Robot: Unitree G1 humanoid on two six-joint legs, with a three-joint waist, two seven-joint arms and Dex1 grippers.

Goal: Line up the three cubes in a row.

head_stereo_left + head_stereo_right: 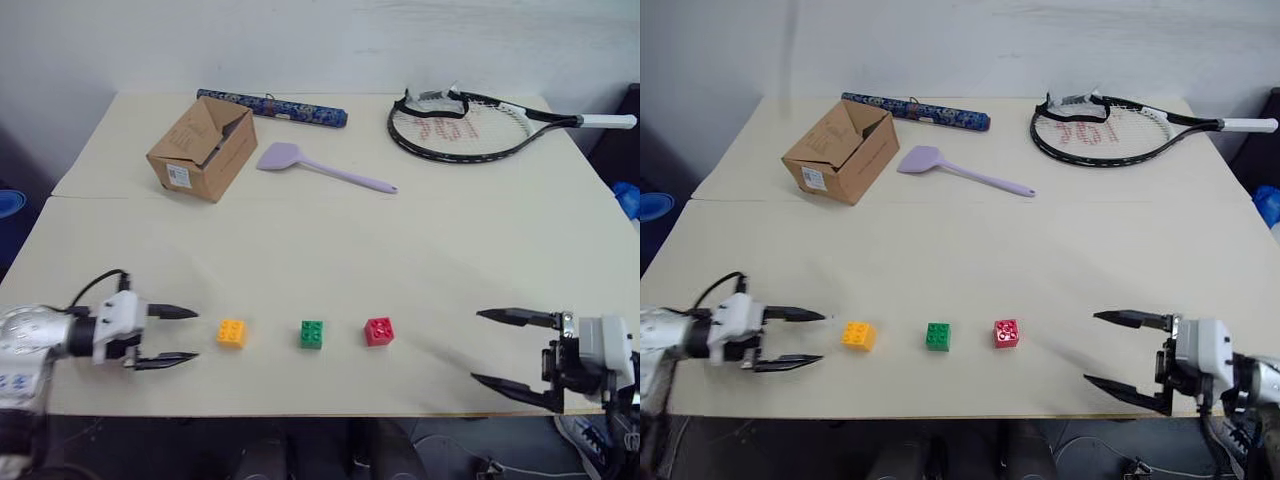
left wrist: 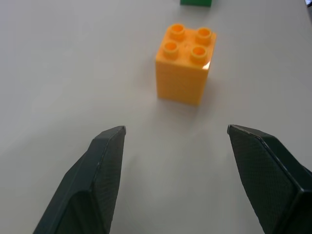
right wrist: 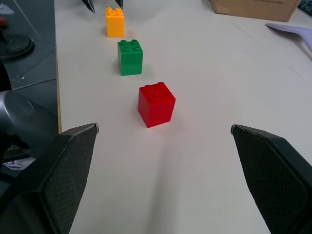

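The left gripper (image 1: 185, 335) gapes empty, touching nothing; the yellow-orange cube (image 1: 231, 332) sits just off its tips at three o'clock. The green cube (image 1: 311, 334) and red cube (image 1: 379, 331) continue that row toward the wide-open, empty right gripper (image 1: 490, 348).

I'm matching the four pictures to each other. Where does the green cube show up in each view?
Left eye view: green cube, middle of the row near the table's front edge.
Right eye view, same middle spot.
Left wrist view: a green sliver past the yellow-orange cube.
Right wrist view, between yellow-orange and the red cube.
Shared landmark: the yellow-orange cube.
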